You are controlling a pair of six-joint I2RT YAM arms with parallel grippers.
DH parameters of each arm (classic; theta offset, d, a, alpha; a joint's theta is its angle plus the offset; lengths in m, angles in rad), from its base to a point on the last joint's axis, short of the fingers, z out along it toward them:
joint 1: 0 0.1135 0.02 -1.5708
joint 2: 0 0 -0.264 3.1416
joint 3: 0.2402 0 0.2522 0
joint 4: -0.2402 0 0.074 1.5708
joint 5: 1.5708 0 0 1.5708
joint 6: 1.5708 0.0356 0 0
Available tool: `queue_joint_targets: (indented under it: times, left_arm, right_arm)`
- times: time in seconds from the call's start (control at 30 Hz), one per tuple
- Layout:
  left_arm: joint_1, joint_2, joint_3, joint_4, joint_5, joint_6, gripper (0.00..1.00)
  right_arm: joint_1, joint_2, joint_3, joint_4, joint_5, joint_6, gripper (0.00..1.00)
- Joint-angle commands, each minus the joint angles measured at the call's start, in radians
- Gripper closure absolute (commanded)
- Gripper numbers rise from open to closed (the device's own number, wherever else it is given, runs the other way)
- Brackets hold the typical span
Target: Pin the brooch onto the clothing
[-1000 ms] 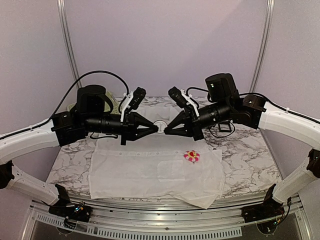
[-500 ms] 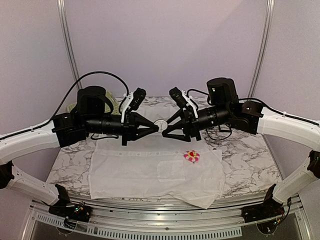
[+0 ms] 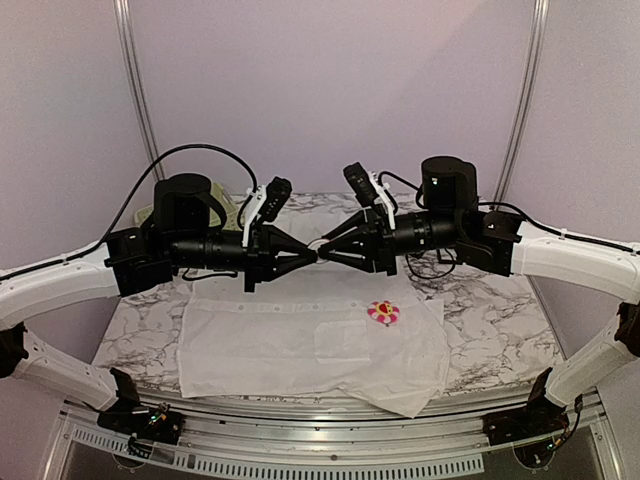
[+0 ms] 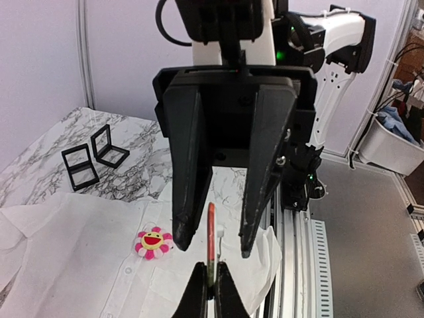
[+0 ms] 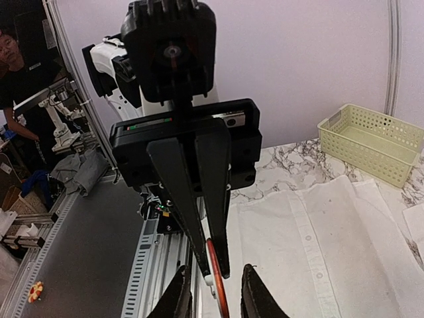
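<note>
The white shirt (image 3: 290,340) lies flat on the marble table, and a pink and yellow flower brooch (image 3: 383,313) rests on it near the chest pocket. My left gripper (image 3: 313,256) is raised above the shirt, shut on a thin round brooch (image 4: 211,238) seen edge-on, with a red rim and a white pin part. My right gripper (image 3: 326,250) faces it tip to tip, open. Its fingers (image 4: 187,165) stand on either side of the held brooch without closing on it. The held brooch also shows in the right wrist view (image 5: 215,278). The flower brooch also shows in the left wrist view (image 4: 153,241).
A pale green basket (image 5: 374,142) stands at the back left of the table. Two small black frames (image 4: 93,156) stand on the marble at the back right. A metal rail (image 3: 330,425) runs along the near edge. A person (image 5: 13,53) is off to the side.
My right gripper has opened, risen and moved left until its fingers straddle the brooch held in the left gripper. The left arm has stayed put.
</note>
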Motion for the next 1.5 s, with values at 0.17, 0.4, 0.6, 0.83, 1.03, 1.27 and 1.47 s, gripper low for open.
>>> queue_joint_targets:
  times: [0.17,0.4,0.6,0.83,1.03,1.27,1.47]
  left_arm:
    - [-0.019,-0.025,-0.020,0.023,-0.001,0.011,1.00]
    - [-0.019,-0.029,-0.019,0.024,0.003,0.020,1.00]
    - [-0.022,-0.029,-0.028,0.024,0.001,0.024,1.00]
    - [-0.040,-0.038,-0.029,0.025,-0.020,0.079,1.00]
    - [-0.050,-0.042,-0.027,0.025,-0.015,0.099,1.00]
    - [-0.072,-0.049,-0.029,0.025,-0.031,0.131,1.00]
    - [-0.082,-0.056,-0.033,0.025,-0.029,0.147,1.00]
  right_arm:
    - [0.006,-0.002,-0.021,-0.006,-0.032,-0.004,0.65]
    - [0.005,0.000,-0.026,-0.011,-0.016,-0.004,0.75]
    - [0.005,0.004,-0.016,-0.006,-0.005,-0.008,0.84]
    - [0.005,0.020,-0.013,-0.009,0.023,0.004,0.91]
    - [0.006,0.030,-0.004,-0.027,0.075,0.004,0.97]
    - [0.006,0.075,0.035,-0.053,0.207,0.023,0.95]
    - [0.006,0.072,0.030,-0.053,0.282,0.039,0.87]
